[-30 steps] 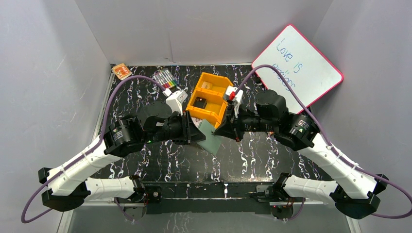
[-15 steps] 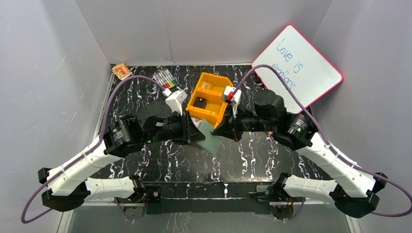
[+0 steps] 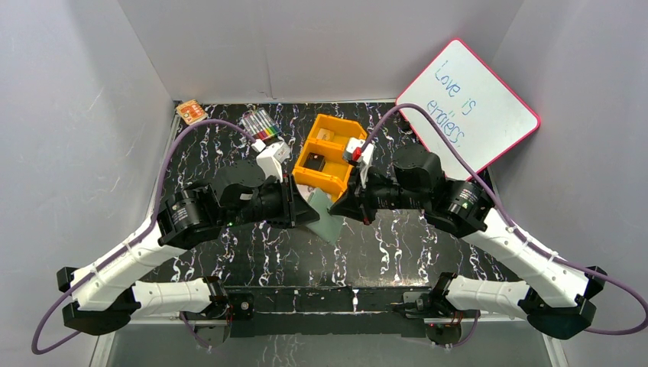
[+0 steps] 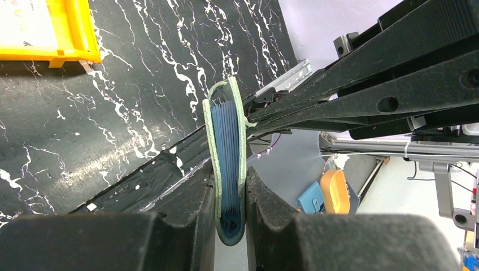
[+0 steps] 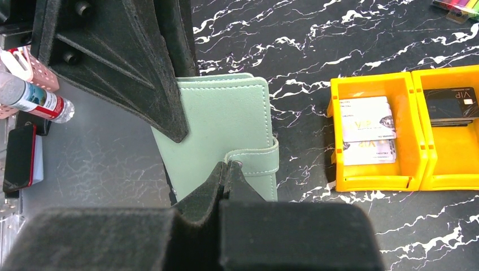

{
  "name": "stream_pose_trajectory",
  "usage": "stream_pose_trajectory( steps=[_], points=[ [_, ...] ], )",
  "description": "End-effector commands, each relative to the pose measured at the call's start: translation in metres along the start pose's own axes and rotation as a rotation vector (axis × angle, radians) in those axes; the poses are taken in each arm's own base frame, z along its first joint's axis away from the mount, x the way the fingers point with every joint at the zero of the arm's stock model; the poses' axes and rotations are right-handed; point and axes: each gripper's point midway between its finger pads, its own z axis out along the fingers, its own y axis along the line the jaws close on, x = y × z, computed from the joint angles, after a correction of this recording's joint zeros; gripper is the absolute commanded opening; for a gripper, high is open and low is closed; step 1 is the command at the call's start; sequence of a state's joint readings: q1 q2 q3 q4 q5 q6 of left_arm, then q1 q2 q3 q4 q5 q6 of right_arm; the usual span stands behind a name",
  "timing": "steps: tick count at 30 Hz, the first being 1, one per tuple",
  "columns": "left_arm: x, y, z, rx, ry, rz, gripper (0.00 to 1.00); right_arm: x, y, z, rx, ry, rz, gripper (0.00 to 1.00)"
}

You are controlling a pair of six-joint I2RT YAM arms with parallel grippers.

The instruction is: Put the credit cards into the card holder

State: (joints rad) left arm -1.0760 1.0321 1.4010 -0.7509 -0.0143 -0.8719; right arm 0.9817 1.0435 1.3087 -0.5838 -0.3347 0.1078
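The sage-green card holder [image 3: 325,219] hangs above the table between both arms. My left gripper [image 4: 230,176] is shut on its folded spine, and in the left wrist view the card holder [image 4: 228,141] shows edge-on with blue-grey inner leaves. My right gripper [image 5: 229,167] is shut, its tips pinching the end of the strap [image 5: 258,162] by the snap on the card holder's flat face [image 5: 223,116]. Pale credit cards [image 5: 366,129] lie in one compartment of the orange tray [image 5: 418,135]. A black card [image 5: 453,105] lies in the compartment beside them.
The orange tray [image 3: 341,177] stands just behind the grippers. A pink-framed whiteboard [image 3: 468,103] leans at the back right. Coloured markers [image 3: 260,122] and a small orange item [image 3: 191,112] lie at the back left. Grey walls close in three sides.
Both arms have shifted slightly to the left, carrying the card holder along. Both grips are unchanged.
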Motion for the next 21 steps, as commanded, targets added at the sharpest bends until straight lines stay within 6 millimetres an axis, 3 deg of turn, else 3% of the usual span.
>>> stream_pose_trajectory(
  steps=[1,8,21],
  points=[
    [-0.026,-0.052,-0.020,0.231,-0.090,0.013,0.00,0.007,0.006,0.013,-0.037,0.018,0.013,0.00],
    [-0.013,-0.074,-0.025,0.369,-0.025,0.074,0.00,0.010,0.007,0.019,-0.055,0.027,0.018,0.00],
    [-0.021,-0.090,-0.039,0.456,-0.070,0.075,0.00,0.009,0.013,0.028,-0.103,0.027,0.046,0.00]
  ],
)
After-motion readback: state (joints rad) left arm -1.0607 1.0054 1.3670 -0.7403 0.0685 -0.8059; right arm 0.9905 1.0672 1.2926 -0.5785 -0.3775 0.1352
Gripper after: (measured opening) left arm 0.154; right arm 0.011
